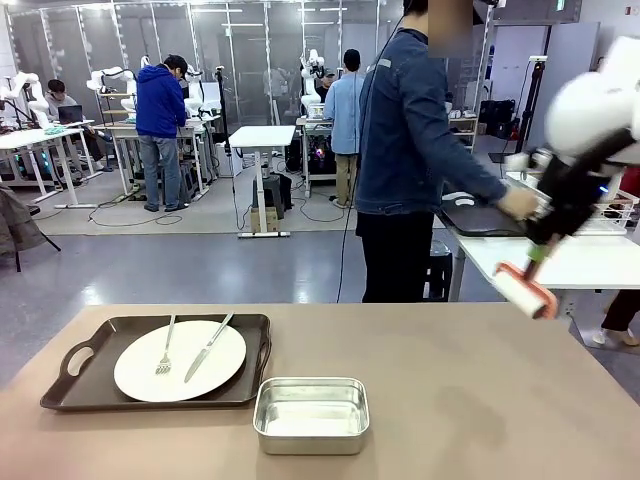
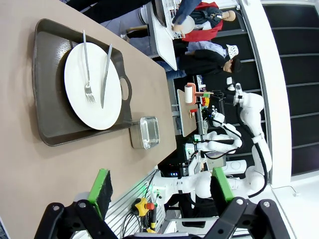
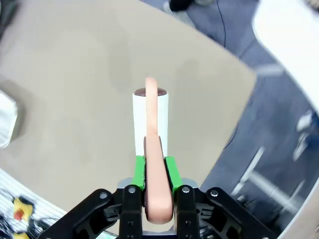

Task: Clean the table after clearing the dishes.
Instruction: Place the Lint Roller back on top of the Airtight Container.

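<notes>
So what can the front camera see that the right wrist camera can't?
The front camera has the brown tray with the white plate, fork and knife on it, and a person in a denim jacket by the white table behind. The right wrist camera has the close look: the right pincer with its green pads squeezed shut on the pink handle of the roller. Both have that roller, the tan table and the metal pan, though the wrist camera catches just a blurry edge of the pan.
</notes>
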Controlling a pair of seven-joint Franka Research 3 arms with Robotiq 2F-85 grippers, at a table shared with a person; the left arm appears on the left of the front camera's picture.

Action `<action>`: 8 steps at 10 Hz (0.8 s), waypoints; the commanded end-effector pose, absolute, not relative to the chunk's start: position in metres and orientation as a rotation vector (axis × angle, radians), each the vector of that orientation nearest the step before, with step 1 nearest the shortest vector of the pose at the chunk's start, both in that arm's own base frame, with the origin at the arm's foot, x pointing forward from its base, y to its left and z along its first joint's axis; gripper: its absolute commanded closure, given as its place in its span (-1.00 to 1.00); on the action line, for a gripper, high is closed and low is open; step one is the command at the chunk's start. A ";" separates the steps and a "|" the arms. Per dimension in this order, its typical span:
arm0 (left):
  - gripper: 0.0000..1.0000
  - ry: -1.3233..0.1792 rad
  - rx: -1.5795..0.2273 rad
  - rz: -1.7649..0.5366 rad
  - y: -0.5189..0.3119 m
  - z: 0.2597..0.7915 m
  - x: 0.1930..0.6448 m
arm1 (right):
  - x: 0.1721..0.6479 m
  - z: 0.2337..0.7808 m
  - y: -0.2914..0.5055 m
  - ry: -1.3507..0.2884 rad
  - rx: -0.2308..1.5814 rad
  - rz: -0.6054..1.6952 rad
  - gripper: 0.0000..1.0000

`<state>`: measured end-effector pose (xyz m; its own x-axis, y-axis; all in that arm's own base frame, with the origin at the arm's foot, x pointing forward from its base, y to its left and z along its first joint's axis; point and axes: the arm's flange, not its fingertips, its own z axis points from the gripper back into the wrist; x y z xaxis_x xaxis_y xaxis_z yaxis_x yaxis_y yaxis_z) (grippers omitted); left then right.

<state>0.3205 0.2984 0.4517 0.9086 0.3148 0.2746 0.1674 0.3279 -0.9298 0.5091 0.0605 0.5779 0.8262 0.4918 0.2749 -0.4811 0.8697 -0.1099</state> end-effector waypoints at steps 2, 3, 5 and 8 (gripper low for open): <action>-1.00 -0.457 -1.246 0.101 0.299 0.454 0.318 | 0.507 0.597 0.191 -0.305 -0.103 0.996 0.58; -1.00 -0.457 -1.246 0.101 0.299 0.454 0.318 | 0.501 0.595 0.227 -0.297 -0.133 1.084 0.58; -1.00 -0.457 -1.246 0.101 0.299 0.454 0.318 | 0.471 0.591 0.315 -0.279 -0.121 1.286 0.58; -1.00 -0.457 -1.246 0.101 0.299 0.454 0.318 | 0.400 0.566 0.381 -0.221 -0.072 1.460 0.58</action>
